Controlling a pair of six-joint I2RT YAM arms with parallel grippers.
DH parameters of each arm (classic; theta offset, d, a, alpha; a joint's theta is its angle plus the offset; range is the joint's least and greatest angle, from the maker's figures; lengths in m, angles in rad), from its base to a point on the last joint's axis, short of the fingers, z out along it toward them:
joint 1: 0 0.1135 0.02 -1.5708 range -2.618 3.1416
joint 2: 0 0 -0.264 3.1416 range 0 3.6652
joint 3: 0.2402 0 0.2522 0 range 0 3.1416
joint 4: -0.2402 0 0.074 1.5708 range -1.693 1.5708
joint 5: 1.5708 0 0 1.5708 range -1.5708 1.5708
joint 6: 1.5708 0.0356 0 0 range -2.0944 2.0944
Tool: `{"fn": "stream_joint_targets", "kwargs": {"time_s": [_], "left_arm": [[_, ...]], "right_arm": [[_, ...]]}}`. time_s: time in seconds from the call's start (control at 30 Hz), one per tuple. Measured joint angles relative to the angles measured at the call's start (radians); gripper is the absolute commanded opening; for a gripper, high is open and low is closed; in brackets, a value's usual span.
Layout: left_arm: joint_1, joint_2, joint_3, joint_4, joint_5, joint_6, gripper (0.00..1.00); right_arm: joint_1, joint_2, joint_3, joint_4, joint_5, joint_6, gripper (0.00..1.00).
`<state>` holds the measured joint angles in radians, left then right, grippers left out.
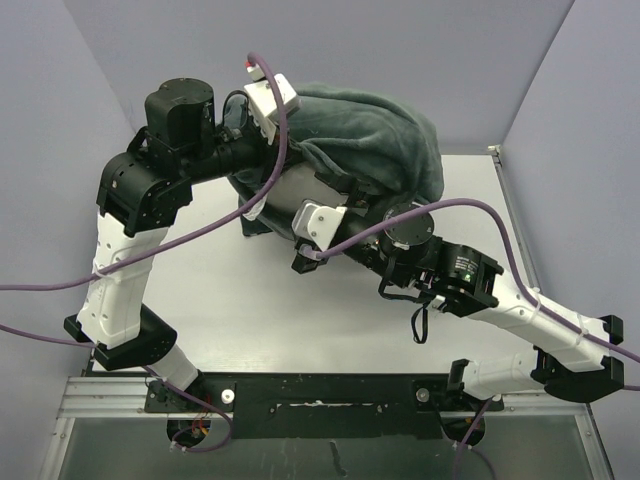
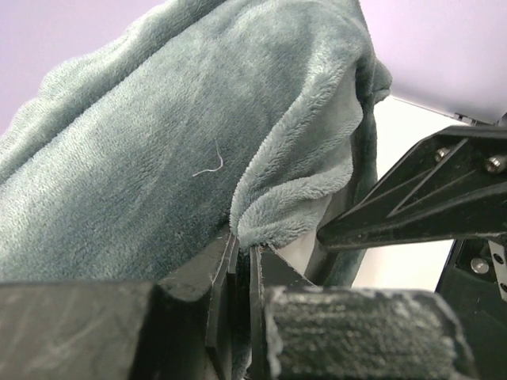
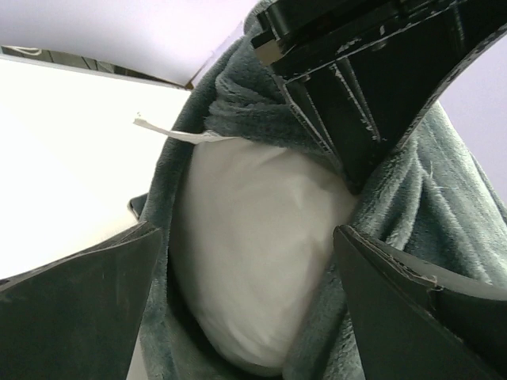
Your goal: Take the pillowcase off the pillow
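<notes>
The pillowcase [image 1: 385, 140] is a dark grey-green fleece bundle lifted at the back of the table, with no zebra face showing. My left gripper [image 1: 298, 165] is shut on a fold of its open edge, and the left wrist view shows the fleece [image 2: 158, 142] pinched between the jaws [image 2: 244, 247]. The white pillow [image 3: 253, 261] bulges out of the opening in the right wrist view. My right gripper [image 3: 247, 233] is open, with one finger on each side of the pillow end, just under the left gripper [image 3: 356, 87]. In the top view it [image 1: 272, 215] sits at the bundle's left end.
A white label tag [image 3: 170, 134] sticks out from the pillowcase edge. The white table [image 1: 250, 310] lies below, with grey-lilac walls on three sides. Purple cables [image 1: 60, 285] loop over both arms. One right finger [image 2: 428, 198] crosses the left wrist view.
</notes>
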<state>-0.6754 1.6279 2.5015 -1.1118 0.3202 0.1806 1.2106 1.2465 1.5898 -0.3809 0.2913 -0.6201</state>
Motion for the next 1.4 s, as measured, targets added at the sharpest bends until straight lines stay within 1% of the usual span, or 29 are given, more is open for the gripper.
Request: {"fn": "stream_joint_targets", "kwargs": {"time_s": [0.2, 0.43, 0.53, 0.67, 0.87, 1.1, 1.17, 1.27, 1.4], "left_arm": [[0.002, 0.002, 0.032, -0.007, -0.003, -0.017, 0.0], [0.003, 0.003, 0.031, -0.008, 0.0, -0.02, 0.0], [0.003, 0.003, 0.031, -0.011, 0.011, -0.023, 0.0], [0.003, 0.003, 0.031, -0.024, 0.035, -0.023, 0.0], [0.019, 0.002, 0.031, -0.014, 0.038, -0.024, 0.0], [0.023, 0.002, 0.032, 0.024, 0.027, -0.024, 0.0], [0.021, 0.002, 0.031, 0.01, 0.039, -0.027, 0.0], [0.016, 0.001, 0.021, 0.016, 0.048, -0.029, 0.0], [0.016, 0.001, 0.016, 0.018, 0.053, -0.037, 0.0]], "right_arm": [[0.0, -0.004, -0.002, -0.002, -0.067, -0.001, 0.89], [0.009, -0.012, -0.014, -0.017, -0.095, -0.005, 0.9], [0.006, 0.027, 0.029, -0.035, -0.089, -0.029, 0.9], [-0.021, 0.121, 0.117, -0.035, -0.063, -0.079, 0.92], [-0.064, 0.196, 0.169, -0.07, -0.047, -0.146, 0.94], [-0.143, 0.193, 0.171, -0.077, -0.063, -0.188, 0.96], [-0.168, 0.183, 0.166, -0.058, -0.064, -0.197, 0.97], [-0.184, 0.163, 0.159, -0.055, -0.068, -0.204, 1.0], [-0.193, 0.152, 0.159, -0.055, -0.069, -0.21, 0.98]]}}
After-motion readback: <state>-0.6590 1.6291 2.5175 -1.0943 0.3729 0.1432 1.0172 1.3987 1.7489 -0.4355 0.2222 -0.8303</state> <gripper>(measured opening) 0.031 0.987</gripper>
